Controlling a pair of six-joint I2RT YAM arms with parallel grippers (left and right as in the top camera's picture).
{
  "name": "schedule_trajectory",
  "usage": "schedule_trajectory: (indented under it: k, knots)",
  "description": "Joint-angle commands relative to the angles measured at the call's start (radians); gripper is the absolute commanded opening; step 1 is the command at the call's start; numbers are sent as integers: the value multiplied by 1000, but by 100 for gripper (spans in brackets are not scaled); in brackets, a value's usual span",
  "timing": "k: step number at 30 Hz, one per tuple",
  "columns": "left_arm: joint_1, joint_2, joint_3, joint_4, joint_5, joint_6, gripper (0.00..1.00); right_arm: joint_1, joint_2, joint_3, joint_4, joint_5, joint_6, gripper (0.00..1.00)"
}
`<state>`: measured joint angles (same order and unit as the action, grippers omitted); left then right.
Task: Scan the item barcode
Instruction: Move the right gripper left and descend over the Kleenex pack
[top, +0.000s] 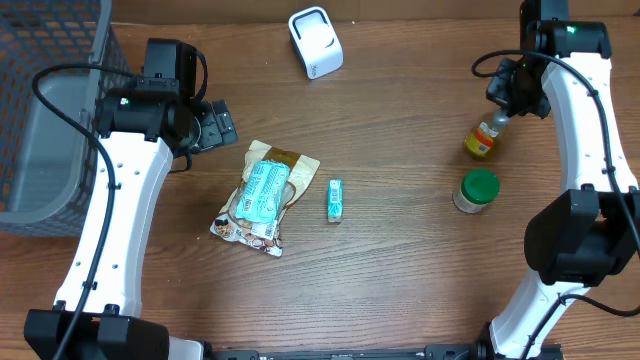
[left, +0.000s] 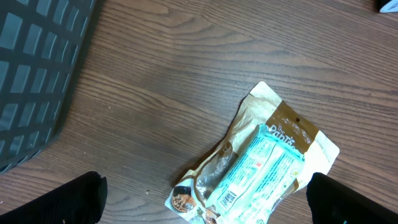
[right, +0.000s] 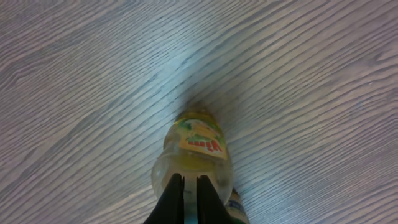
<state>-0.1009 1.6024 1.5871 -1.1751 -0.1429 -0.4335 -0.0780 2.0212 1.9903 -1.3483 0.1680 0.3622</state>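
The right gripper (right: 189, 182) is shut and empty above a small clear plastic bottle of yellow liquid (top: 484, 137). The bottle is well right of the white box-shaped scanner (top: 315, 42). The left gripper (left: 205, 202), left of the scanner, hangs spread wide and holds nothing.

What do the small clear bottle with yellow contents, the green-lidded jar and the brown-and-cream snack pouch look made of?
Small clear bottle: probably glossy clear plastic; the yellow contents show through around a printed label.
Green-lidded jar: see-through body, glass or plastic, can't tell; the lid looks like matte plastic.
Snack pouch: thin flexible film, crinkled, with a slight sheen.
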Motion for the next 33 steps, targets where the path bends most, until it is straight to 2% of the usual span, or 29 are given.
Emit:
schedule_trajectory:
  k: [1, 6, 13, 14, 17, 21, 26, 33]
  knots:
    - [2, -1, 16, 2, 5, 18, 100, -5, 2, 72, 5, 49, -39, 9]
    - [2, -1, 16, 2, 5, 18, 100, 0, 0, 180, -16, 36, -80, 13]
    - [2, -1, 16, 2, 5, 19, 100, 27, -2, 282, -138, -204, -106, 18]
    - [2, -1, 16, 2, 5, 18, 100, 38, -1, 281, -167, -248, -130, 22]
    - [2, -1, 16, 2, 5, 18, 100, 77, -1, 268, -234, -322, -155, 52]
    - [2, -1, 16, 2, 5, 19, 100, 147, -1, 233, -294, -355, -154, 69]
    - [2, -1, 16, 2, 5, 18, 100, 271, -1, 158, -303, -357, -121, 73]
    - [2, -1, 16, 2, 5, 18, 100, 445, -1, 8, -210, -356, -46, 73]
